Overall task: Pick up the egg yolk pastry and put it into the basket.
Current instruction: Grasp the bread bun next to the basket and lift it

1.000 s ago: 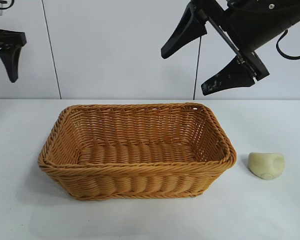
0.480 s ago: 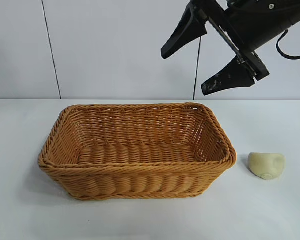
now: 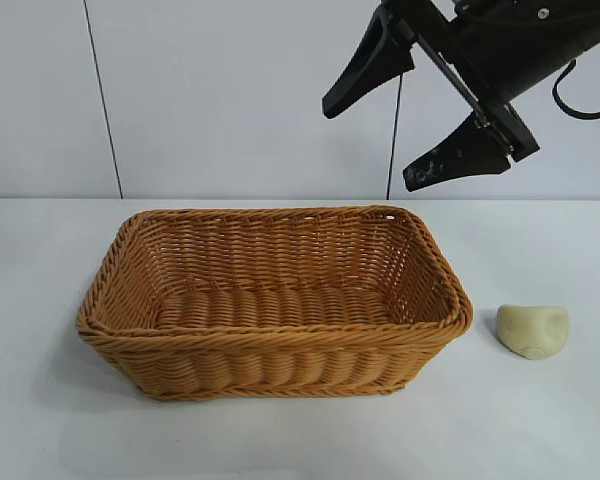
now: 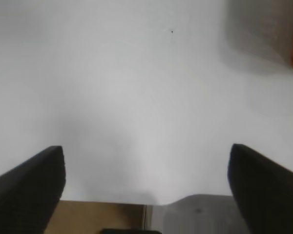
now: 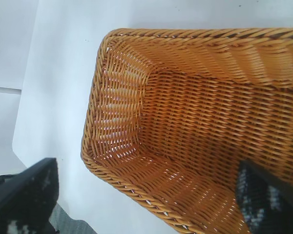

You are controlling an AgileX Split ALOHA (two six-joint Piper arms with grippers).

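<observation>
The egg yolk pastry, a small pale cream lump with a dent, lies on the white table just right of the basket. The basket is a large orange-tan wicker one, and it holds nothing. My right gripper hangs high above the basket's back right corner, open and holding nothing. In the right wrist view the right gripper looks down into the basket, and the pastry is not seen there. The left gripper is open over bare table and is outside the exterior view.
A white panelled wall stands behind the table. Bare tabletop surrounds the pastry in front and to the right. In the left wrist view the table's edge shows, with brown floor beyond it.
The left gripper, seen at the exterior view's upper left a second ago, has moved out of that view. The right arm, basket and pastry have not moved.
</observation>
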